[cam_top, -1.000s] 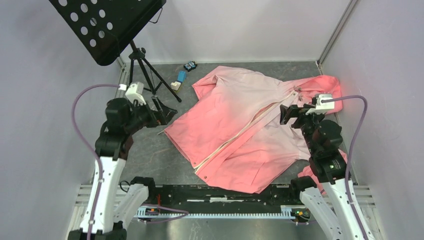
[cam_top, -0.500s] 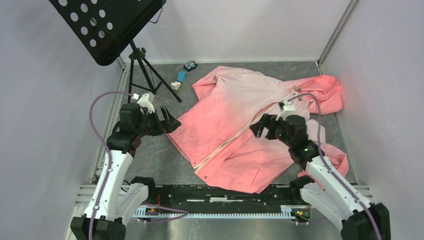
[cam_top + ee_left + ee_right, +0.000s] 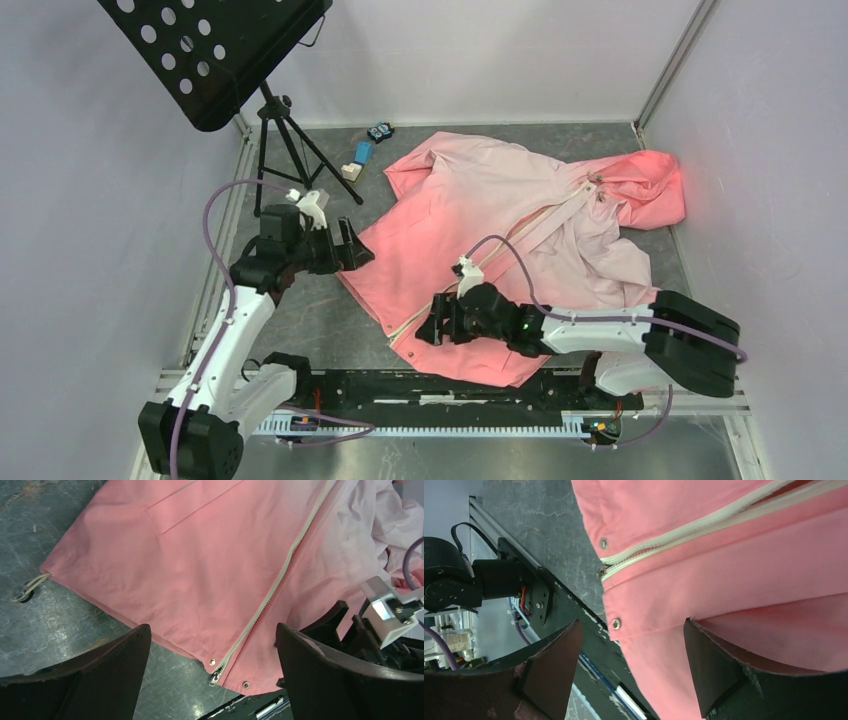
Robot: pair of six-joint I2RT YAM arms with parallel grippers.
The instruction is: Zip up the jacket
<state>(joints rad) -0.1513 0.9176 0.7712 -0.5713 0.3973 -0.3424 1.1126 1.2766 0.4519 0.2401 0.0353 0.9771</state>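
At left, your left gripper (image 3: 352, 245) has edged in from beside the tripod (image 3: 290, 150) to the near side of the jacket (image 3: 470, 215). It hovers over the table (image 3: 300, 320) with its jaws spread wide, gripping nothing. The jacket lies flat and open-faced across the middle of the table, a thin, smooth woven fabric with soft creases, coral at the hem and fading to pale pink toward the hood (image 3: 650, 185) at far right. The cream zipper (image 3: 505, 245) runs diagonally from hem to collar as a narrow, toothed strip. Its small metal slider (image 3: 215, 677) sits at the very bottom, flanked by two round snaps (image 3: 616, 624). The bigger move is your right gripper (image 3: 432, 328), which has swung from the hood end down to that lower hem. Its fingers are apart and beginning to narrow, with nothing between them yet. That likely puts both arms in position to pin the hem and take the slider, and the zipping itself has not yet begun.
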